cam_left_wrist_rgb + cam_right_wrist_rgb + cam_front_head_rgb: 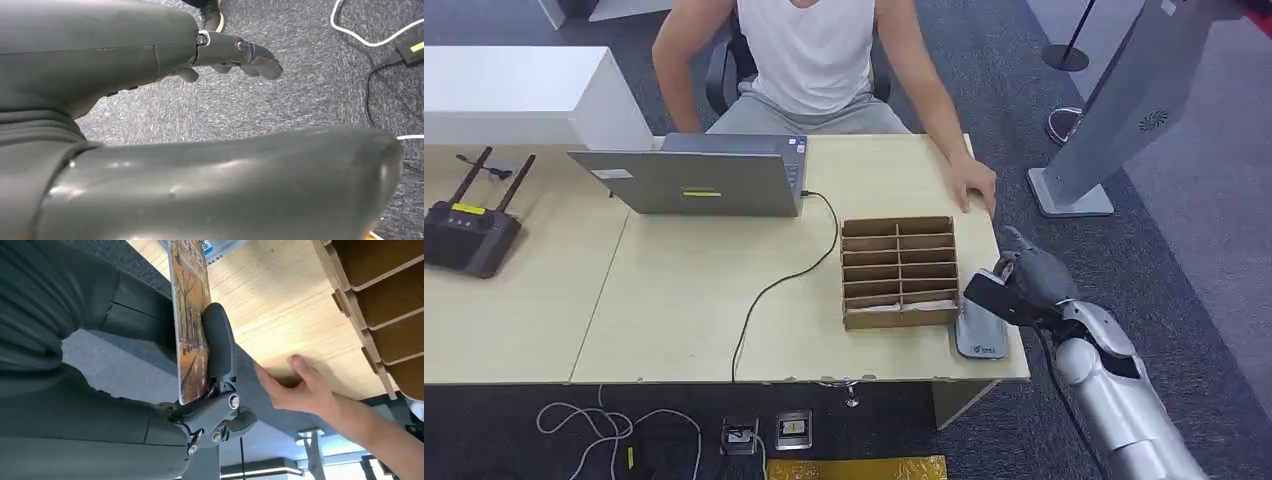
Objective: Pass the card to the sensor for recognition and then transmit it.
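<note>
My right hand (1021, 283) pinches the card (190, 325) between thumb and fingers (218, 342); in the right wrist view the card stands on edge in the grip, its printed face showing. In the head view the hand sits at the table's (684, 300) right edge, just above or beside the grey sensor (981, 335) lying flat near the front corner. I cannot tell whether the card touches the sensor yet.

My left hand (235, 55) hangs low over the carpet, fingers nearly straight and holding nothing.

Just left of the sensor is the cardboard tray (899, 272) with its slots. Beyond it a person's hand (972, 183) rests on the far right table edge, near my hand; the person sits behind the laptop (694, 180). A remote controller sits far left.

I judge this as the recognition step: the card is at the sensor, not yet handed on. Next I need to bring the card's face flat and close over the sensor, hold it steady, then lift and reach toward the person's hand, keeping the pinch firm until they take it.
</note>
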### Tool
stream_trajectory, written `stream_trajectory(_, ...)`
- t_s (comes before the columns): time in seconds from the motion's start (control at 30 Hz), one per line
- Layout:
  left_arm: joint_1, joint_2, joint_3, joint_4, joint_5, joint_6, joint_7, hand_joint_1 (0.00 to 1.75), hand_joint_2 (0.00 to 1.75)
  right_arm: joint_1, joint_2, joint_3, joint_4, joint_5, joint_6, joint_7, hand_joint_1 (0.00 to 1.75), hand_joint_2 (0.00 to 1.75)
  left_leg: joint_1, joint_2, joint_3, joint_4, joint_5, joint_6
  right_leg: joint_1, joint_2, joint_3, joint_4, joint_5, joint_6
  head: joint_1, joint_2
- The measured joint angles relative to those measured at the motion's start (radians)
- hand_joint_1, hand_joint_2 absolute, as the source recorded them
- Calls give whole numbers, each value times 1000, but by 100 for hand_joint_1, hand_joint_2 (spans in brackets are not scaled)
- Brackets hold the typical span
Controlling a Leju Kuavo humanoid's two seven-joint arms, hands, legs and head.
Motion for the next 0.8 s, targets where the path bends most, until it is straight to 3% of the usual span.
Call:
stream_trajectory(0.3,2,0,0,0,-4,-2,0,0,0,68,-3,-1,2,-16,-34,23,175,175,0,1,0,0,-1,-1,0,1,-1,0,0,0,0,0)
stream_trajectory(0.8,2,-1,0,0,-4,0,0,0,0,91,-2,-1,17,-27,-46,14,175,175,0,2,2,0,-1,-1,0,3,1,0,0,0,0,0)
